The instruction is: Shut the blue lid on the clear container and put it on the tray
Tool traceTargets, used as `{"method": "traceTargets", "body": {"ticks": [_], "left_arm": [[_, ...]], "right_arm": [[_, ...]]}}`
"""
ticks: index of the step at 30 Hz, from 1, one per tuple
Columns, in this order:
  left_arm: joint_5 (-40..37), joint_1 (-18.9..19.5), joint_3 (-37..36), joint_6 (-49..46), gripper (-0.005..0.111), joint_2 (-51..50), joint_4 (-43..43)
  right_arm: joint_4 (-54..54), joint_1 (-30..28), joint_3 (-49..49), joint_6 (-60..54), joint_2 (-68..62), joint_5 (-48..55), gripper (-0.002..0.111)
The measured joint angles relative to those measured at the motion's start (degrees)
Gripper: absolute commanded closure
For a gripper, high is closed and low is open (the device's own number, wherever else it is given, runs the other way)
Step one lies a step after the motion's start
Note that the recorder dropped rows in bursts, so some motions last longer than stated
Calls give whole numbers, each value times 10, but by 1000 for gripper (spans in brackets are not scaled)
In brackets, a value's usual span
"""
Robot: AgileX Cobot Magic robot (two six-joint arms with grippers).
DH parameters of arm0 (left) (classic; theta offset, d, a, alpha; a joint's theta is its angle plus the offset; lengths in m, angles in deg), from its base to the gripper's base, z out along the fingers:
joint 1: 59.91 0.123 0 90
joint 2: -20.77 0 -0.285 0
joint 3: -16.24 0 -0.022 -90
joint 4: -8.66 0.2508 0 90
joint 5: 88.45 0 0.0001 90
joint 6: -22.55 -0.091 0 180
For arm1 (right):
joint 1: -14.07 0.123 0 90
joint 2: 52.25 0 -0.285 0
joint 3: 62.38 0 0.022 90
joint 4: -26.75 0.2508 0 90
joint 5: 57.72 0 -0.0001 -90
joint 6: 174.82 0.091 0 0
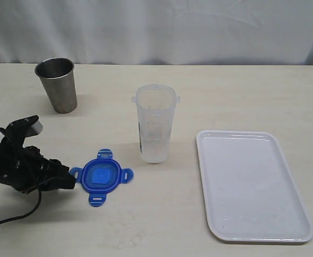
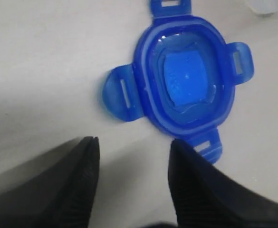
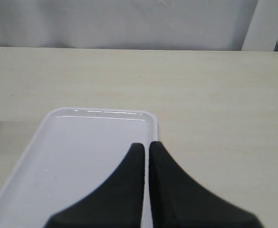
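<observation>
Here, open left gripper (image 2: 131,156) beside blue lid (image 2: 184,78)

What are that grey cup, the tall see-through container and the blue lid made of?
The grey cup looks like brushed steel: dull metallic sheen. The clear container seems translucent plastic: cloudy walls with faint printed marks. The blue lid appears glossy moulded plastic, with thin slotted flaps and highlights.

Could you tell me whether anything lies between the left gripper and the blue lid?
Nothing: the left wrist view shows only bare tabletop between the left gripper and the blue lid.
</observation>
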Motion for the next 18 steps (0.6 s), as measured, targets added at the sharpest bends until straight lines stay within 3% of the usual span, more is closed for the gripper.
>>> {"method": "traceTargets", "body": {"ticks": [6,18], "left_arm": [[0,0,0,-107,57,-28,-118],[-34,-23,47,-124,57,-76,-143]], "right_arm": [[0,0,0,0,0,0,104],[0,0,0,0,0,0,104]]}}
